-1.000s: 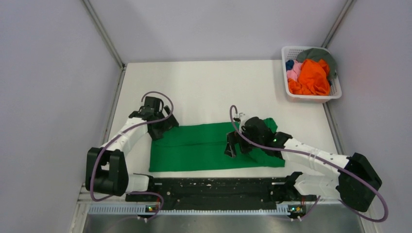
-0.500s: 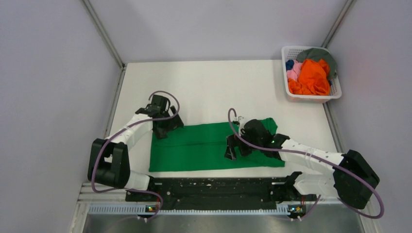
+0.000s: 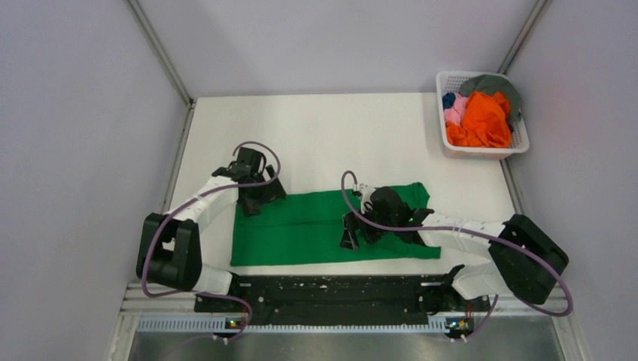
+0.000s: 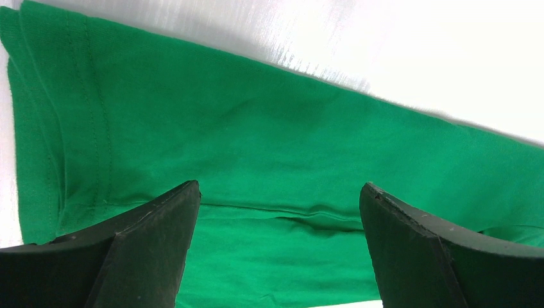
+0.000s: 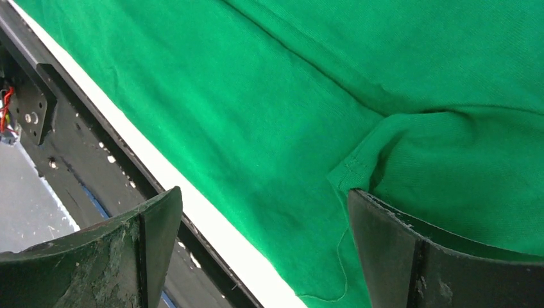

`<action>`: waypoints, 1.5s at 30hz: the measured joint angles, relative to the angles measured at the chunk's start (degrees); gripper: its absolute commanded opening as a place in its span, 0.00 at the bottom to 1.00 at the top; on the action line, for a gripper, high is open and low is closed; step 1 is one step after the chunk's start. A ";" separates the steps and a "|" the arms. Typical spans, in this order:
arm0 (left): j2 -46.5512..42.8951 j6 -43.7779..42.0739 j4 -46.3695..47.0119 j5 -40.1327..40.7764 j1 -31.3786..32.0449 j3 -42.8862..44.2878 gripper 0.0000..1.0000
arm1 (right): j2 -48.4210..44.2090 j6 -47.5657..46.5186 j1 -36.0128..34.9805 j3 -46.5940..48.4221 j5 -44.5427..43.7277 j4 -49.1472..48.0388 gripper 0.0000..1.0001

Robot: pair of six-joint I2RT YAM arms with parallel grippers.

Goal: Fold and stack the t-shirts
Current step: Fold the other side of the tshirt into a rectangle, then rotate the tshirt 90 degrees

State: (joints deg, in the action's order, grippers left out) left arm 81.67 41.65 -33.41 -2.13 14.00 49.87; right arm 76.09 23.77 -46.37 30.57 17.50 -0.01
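Just nudged the right pincer (image 3: 357, 235) leftward over the green t-shirt (image 3: 308, 226), spread like the left pincer (image 3: 261, 201) at its upper-left corner, probably readying a fold.

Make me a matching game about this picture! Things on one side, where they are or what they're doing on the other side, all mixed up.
1 green t-shirt
2 basket
3 orange t-shirt
4 left gripper

A piled in the basket
B jaws open over green cloth
C lying flat, near middle
D far right corner

Pairs: 1-C, 2-D, 3-A, 4-B
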 measured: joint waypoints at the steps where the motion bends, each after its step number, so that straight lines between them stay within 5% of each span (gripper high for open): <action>1: 0.00 0.00 -0.02 0.00 0.04 0.00 0.99 | -0.02 0.00 -0.04 0.00 -0.26 0.11 0.99; 13: 0.13 0.24 1.36 -2.16 2.40 1.01 0.99 | -20.98 9.57 0.07 0.22 -17.46 17.18 0.99; 20: 6.93 0.22 3.85 -2.14 4.85 3.21 0.99 | -21.59 16.22 9.38 -4.98 -18.49 19.93 0.99; 31: 7.50 6.49 8.28 2.05 10.95 0.44 0.99 | 1.36 18.56 24.59 4.57 -15.72 8.76 0.99; 36: 6.45 14.95 8.48 4.52 19.65 -0.39 0.99 | 18.23 14.78 27.19 20.72 -15.78 6.84 0.99; 45: 7.85 27.78 11.30 6.29 31.85 0.13 0.99 | 51.34 3.23 28.68 64.92 -10.38 10.32 0.95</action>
State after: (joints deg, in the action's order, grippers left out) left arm 89.52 69.43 -22.11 4.16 45.84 50.00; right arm 127.44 27.00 -17.69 95.48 7.11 10.31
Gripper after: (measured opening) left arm 0.987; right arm 0.966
